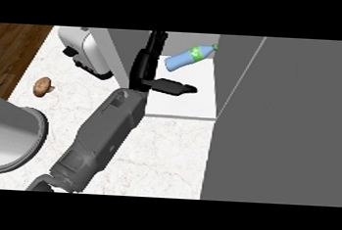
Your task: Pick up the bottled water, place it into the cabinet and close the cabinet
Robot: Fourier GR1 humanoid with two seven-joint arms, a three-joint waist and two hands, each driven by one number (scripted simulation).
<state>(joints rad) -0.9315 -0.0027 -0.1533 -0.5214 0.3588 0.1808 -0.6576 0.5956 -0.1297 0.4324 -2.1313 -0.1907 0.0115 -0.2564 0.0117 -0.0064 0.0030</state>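
The bottle (pixel 191 56) lies tilted inside the cabinet (pixel 182 105), released. The left robot hand (pixel 153 74) hangs just beside it, fingers straight, holding nothing. Closing the door (pixel 289 118) seems next.

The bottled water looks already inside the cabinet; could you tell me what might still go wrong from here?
1. The bottled water lies tilted on the cabinet floor, so it might roll toward the opening.
2. The left hand is inside the cabinet with fingers open near the bottle; pulling back could nudge it.
3. The cabinet door stands open beside the forearm; closing it early could catch the arm.
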